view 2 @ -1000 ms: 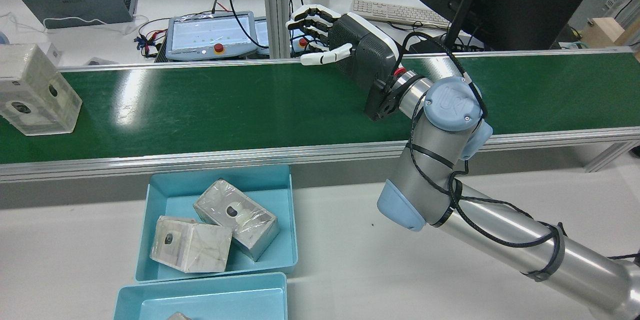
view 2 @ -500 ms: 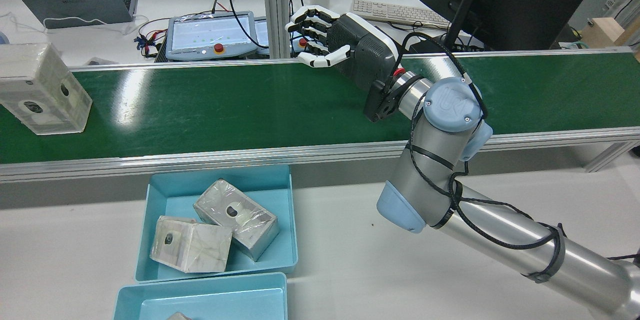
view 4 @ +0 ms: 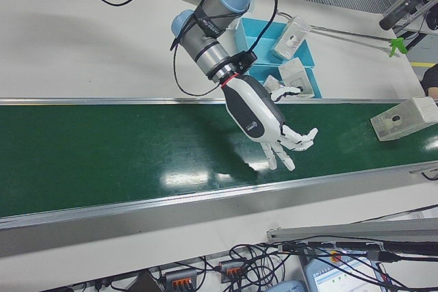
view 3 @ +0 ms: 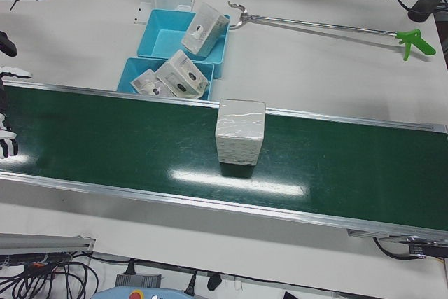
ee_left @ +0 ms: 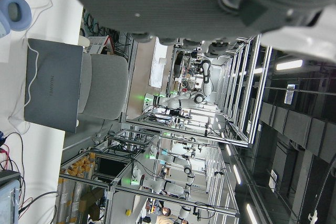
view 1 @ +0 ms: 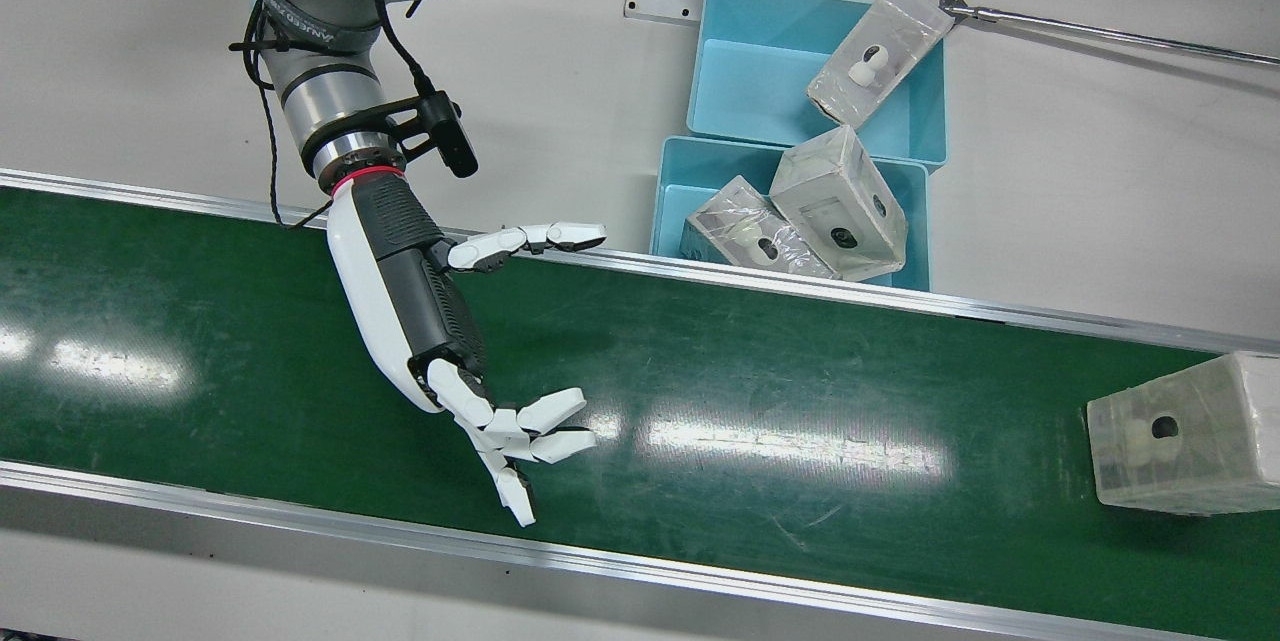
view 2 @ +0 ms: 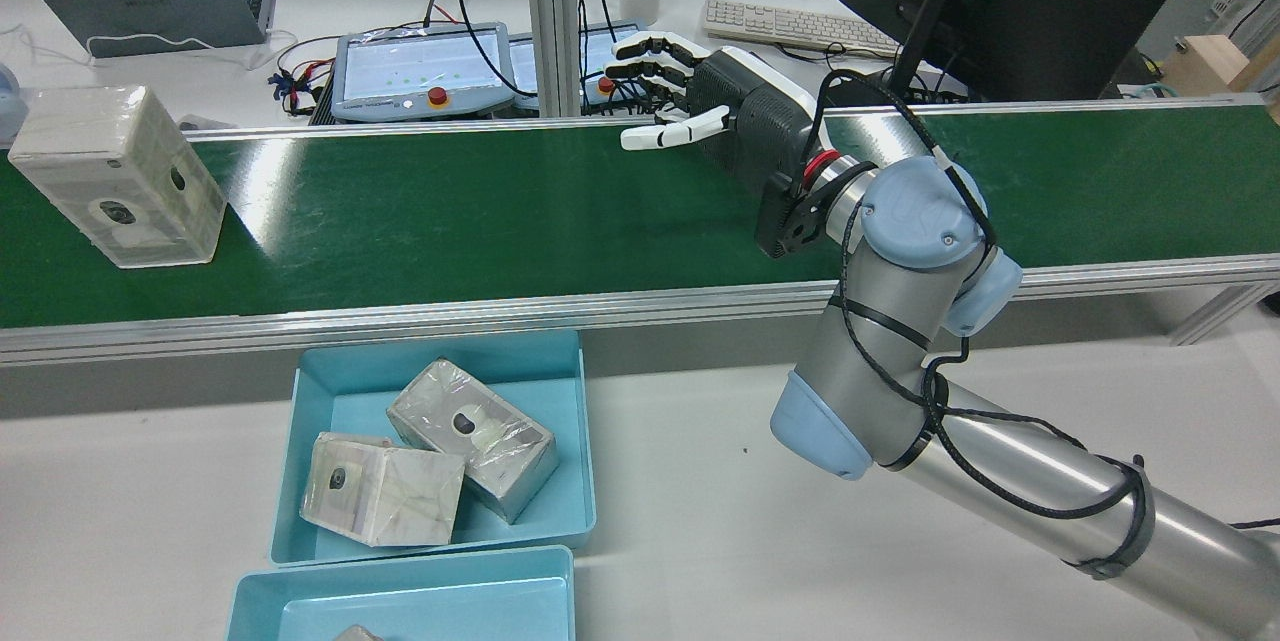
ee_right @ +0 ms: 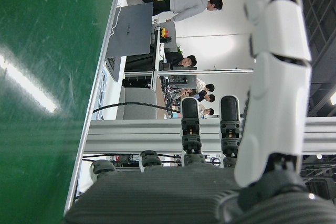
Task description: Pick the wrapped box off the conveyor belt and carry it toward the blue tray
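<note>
While the wrapped box (view 2: 118, 177) rides the green conveyor belt (view 2: 520, 211) near the view's left end in the rear view, the right hand (view 2: 715, 116) hovers over the belt's middle, released, fingers spread and holding nothing. Box and hand are well apart. The blue tray (view 2: 340, 391) sits just beside the belt's near rail and already holds two wrapped boxes; a second tray (view 2: 300, 601) lies in front of it.

Handling, as a judgement: the box looks rigid and blocky, probably light, but its clear film wrap is glossy and likely slippery. A grasp across two opposite flat sides, fingers on one face and thumb on the other, away from the round hole (view 2: 117, 213) in its face, would seem most secure; wrinkled film may shift under the pads.

Compared with the rear view one second ago, the box has travelled along the belt toward the hand, from the frame's left edge to fully in view. The right hand has shifted slightly to the view's right and stays spread open.

The left hand (ee_left: 210, 3) shows only as a dark casing in its own camera; its finger state cannot be told. It appears raised, off the belt.
</note>
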Action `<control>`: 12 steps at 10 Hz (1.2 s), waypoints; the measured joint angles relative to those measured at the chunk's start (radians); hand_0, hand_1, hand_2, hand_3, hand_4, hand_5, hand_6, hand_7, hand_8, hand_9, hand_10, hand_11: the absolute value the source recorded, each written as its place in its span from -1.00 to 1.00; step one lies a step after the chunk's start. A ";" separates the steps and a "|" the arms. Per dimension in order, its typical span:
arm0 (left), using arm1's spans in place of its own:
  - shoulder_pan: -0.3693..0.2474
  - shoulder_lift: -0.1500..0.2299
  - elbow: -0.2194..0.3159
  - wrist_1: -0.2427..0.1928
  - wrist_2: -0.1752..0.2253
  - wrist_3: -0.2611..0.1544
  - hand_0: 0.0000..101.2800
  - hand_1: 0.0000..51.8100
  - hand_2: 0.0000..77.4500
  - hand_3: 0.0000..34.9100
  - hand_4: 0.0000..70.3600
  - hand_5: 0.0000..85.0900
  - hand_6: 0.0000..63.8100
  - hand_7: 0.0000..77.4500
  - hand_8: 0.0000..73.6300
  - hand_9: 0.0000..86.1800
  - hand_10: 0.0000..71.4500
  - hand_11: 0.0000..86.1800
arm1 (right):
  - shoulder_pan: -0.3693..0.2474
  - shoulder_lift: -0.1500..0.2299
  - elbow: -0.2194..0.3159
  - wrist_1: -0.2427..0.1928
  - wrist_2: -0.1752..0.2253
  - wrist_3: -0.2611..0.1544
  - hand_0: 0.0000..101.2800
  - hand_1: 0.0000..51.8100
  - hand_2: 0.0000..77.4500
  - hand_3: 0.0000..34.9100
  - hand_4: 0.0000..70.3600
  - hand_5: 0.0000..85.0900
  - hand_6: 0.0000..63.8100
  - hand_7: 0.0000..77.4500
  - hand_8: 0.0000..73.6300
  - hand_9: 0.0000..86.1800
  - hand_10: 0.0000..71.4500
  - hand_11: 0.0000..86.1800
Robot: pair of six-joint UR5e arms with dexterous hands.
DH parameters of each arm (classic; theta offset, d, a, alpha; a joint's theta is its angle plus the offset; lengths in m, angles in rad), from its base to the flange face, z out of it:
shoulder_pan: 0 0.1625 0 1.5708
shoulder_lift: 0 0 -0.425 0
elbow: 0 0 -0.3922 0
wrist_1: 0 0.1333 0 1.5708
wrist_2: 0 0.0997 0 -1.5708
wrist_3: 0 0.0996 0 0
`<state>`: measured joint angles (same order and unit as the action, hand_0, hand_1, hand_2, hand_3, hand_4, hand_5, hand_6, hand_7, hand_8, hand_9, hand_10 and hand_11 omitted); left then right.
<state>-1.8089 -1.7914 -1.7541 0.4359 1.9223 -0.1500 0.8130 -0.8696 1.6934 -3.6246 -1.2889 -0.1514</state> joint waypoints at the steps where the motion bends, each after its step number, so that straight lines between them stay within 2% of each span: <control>1: 0.000 0.000 0.000 0.000 0.000 0.000 -1.00 -1.00 -0.97 -1.00 -1.00 -0.97 -1.00 -1.00 -1.00 -1.00 -0.98 -1.00 | -0.003 0.001 -0.003 0.009 0.000 -0.001 -0.05 -0.54 -0.54 0.36 -0.69 -0.15 -0.83 -0.31 -1.00 -0.87 -1.00 -0.96; 2: 0.000 0.000 0.000 0.000 0.000 0.000 -1.00 -1.00 -0.97 -1.00 -1.00 -0.97 -1.00 -1.00 -1.00 -1.00 -0.98 -1.00 | -0.005 0.001 -0.009 0.029 -0.001 -0.003 -0.08 -0.66 -0.63 0.43 -0.64 -0.18 -0.83 -0.31 -1.00 -0.89 -1.00 -0.96; 3: 0.000 0.000 0.000 0.000 0.000 0.000 -1.00 -1.00 -0.99 -1.00 -1.00 -0.97 -1.00 -1.00 -1.00 -1.00 -0.98 -1.00 | -0.009 0.001 -0.014 0.052 -0.002 -0.003 -0.08 -0.49 -0.68 0.53 -0.66 -0.18 -0.85 -0.31 -1.00 -0.89 -1.00 -0.96; 4: 0.000 0.000 0.000 0.000 0.000 0.000 -1.00 -1.00 -0.97 -1.00 -1.00 -0.97 -1.00 -1.00 -1.00 -1.00 -1.00 -1.00 | -0.013 0.002 -0.016 0.069 -0.002 -0.003 -0.08 -0.49 -0.68 0.53 -0.66 -0.18 -0.85 -0.31 -1.00 -0.89 -1.00 -0.96; 5: 0.000 0.000 0.000 0.000 0.000 0.000 -1.00 -1.00 -0.99 -1.00 -1.00 -0.97 -1.00 -0.99 -1.00 -1.00 -1.00 -1.00 | -0.017 0.002 -0.016 0.078 -0.002 -0.003 -0.08 -0.49 -0.55 0.52 -0.66 -0.18 -0.85 -0.31 -1.00 -0.89 -1.00 -0.96; 6: 0.000 0.000 0.000 0.000 0.000 0.000 -1.00 -1.00 -0.99 -1.00 -1.00 -0.97 -1.00 -0.99 -1.00 -1.00 -0.98 -1.00 | -0.019 0.002 -0.017 0.081 -0.001 -0.004 -0.08 -0.43 -0.54 0.53 -0.66 -0.15 -0.81 -0.31 -1.00 -0.89 -1.00 -0.97; 11: 0.000 0.000 0.000 0.000 0.000 0.000 -1.00 -1.00 -0.99 -1.00 -1.00 -0.97 -1.00 -1.00 -1.00 -1.00 -0.98 -1.00 | -0.016 0.000 -0.020 0.084 -0.001 -0.002 -0.06 -0.43 -0.46 0.53 -0.63 -0.13 -0.80 -0.23 -1.00 -0.86 -1.00 -0.96; 12: 0.000 0.000 0.000 0.000 0.000 0.000 -1.00 -1.00 -0.99 -1.00 -1.00 -0.97 -1.00 -1.00 -1.00 -1.00 -0.98 -1.00 | -0.010 0.002 -0.020 0.084 -0.002 -0.001 -0.05 -0.35 -0.48 0.53 -0.64 -0.12 -0.78 -0.23 -1.00 -0.85 -1.00 -0.96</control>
<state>-1.8090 -1.7914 -1.7541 0.4359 1.9223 -0.1500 0.8030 -0.8677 1.6737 -3.5404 -1.2905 -0.1524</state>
